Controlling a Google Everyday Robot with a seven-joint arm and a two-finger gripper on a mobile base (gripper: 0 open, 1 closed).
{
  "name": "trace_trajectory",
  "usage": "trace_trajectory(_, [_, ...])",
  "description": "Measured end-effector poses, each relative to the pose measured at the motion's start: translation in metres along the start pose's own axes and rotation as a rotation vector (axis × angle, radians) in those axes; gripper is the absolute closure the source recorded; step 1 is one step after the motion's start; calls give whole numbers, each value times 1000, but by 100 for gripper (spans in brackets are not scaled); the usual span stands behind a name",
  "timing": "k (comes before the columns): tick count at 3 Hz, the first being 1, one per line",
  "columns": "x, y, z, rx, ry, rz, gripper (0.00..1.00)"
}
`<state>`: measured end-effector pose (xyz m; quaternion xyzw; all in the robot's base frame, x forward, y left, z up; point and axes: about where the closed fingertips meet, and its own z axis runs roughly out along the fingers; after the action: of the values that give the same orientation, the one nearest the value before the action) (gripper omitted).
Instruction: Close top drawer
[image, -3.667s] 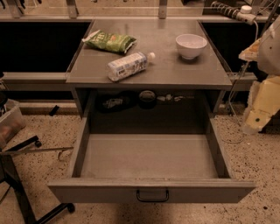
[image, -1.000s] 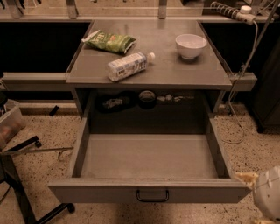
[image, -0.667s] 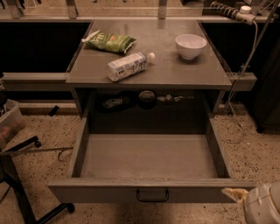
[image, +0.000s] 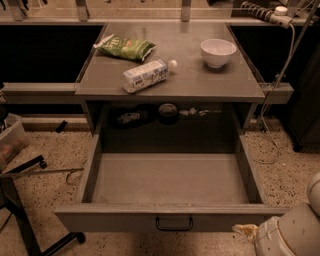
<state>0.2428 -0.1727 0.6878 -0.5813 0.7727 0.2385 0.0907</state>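
The top drawer (image: 170, 180) is seen pulled far out of the cabinet (image: 170, 82). The gripper (image: 245, 231) is found low, beside the drawer front's right end. Its state, released or clenched, cannot be told.

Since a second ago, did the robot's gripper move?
Yes. The gripper, low at the right of the view, has moved left along the front of the top drawer, closer to its black handle.

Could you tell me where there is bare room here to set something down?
The top drawer is bare in its front and middle, with a few things at the back. On the cabinet top, room lies between bottle and bowl and in front of the bowl; the left, with green bag and bottle, is crowded. The gripper sits at the drawer's front right corner.
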Motion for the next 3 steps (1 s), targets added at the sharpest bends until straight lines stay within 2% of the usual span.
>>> trace_trajectory(2, [-11,-38,28,24,-2,1,0])
trace_trajectory(3, [-37,-75,46,13,10,-33,0])
